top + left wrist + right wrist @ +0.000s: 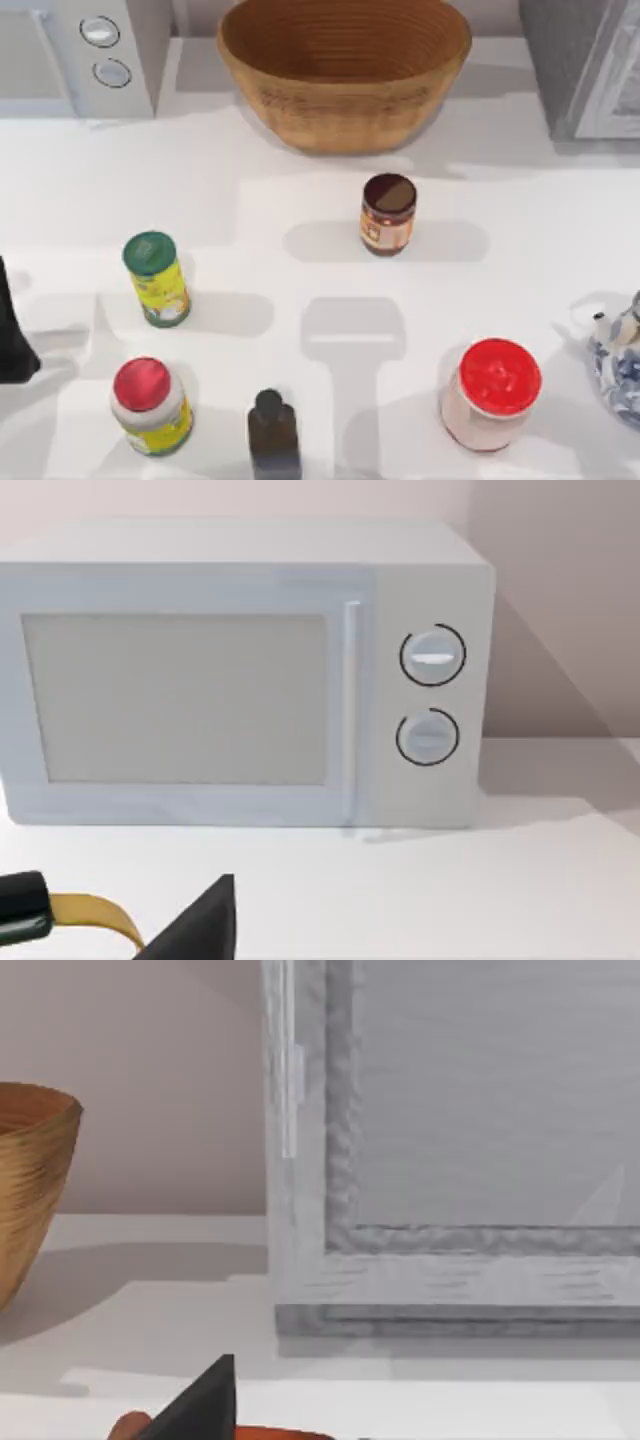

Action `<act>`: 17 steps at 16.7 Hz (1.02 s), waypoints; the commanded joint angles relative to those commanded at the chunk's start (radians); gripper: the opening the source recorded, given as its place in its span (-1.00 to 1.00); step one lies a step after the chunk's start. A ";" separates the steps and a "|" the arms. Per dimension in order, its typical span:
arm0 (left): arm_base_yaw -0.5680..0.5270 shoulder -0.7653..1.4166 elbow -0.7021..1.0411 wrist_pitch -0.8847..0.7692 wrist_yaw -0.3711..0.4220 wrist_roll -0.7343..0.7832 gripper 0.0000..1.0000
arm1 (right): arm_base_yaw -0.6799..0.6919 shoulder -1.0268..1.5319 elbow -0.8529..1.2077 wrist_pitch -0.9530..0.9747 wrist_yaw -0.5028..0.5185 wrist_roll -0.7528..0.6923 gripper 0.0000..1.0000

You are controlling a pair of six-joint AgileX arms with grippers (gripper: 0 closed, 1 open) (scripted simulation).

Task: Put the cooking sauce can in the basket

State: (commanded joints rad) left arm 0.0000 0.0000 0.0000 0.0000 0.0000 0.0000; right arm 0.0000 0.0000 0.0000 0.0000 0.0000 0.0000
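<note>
The white table (300, 200) ran back to a pale wall, with a microwave (250, 670) at its far left and a grey cabinet (460, 1160) at far right. The cooking sauce can (388, 214) stood upright, long axis vertical, dark lid up, just before the basket (345, 75). The left arm's pincer (12, 330) sat parked at the table's left edge, well to the can's left, its opening impossible to judge.

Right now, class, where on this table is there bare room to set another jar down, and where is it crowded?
Bare white tabletop lies between the woven tan basket and the green-lidded yellow can, and right of the brown-lidded orange-labelled sauce can. The near-left corner is crowded: the red-lidded yellow jar and dark bottle.
</note>
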 joint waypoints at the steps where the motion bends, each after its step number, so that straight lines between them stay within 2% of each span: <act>1: 0.000 0.000 0.000 0.000 0.000 0.000 1.00 | 0.000 0.000 0.000 0.000 0.000 0.000 1.00; 4: -0.008 0.030 0.020 0.008 0.020 0.010 1.00 | 0.000 0.000 0.000 0.000 0.000 0.000 1.00; 8: -0.047 0.218 0.133 0.054 0.128 0.066 1.00 | 0.000 0.000 0.000 0.000 0.000 0.000 1.00; 12: -0.100 0.557 0.318 0.126 0.292 0.159 1.00 | 0.000 0.000 0.000 0.000 0.000 0.000 1.00; 17: -0.182 1.105 0.598 0.232 0.540 0.297 1.00 | 0.000 0.000 0.000 0.000 0.000 0.000 1.00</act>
State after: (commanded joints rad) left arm -0.1816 1.1048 0.5983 0.2316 0.5403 0.2973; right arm 0.0000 0.0000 0.0000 0.0000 0.0000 0.0000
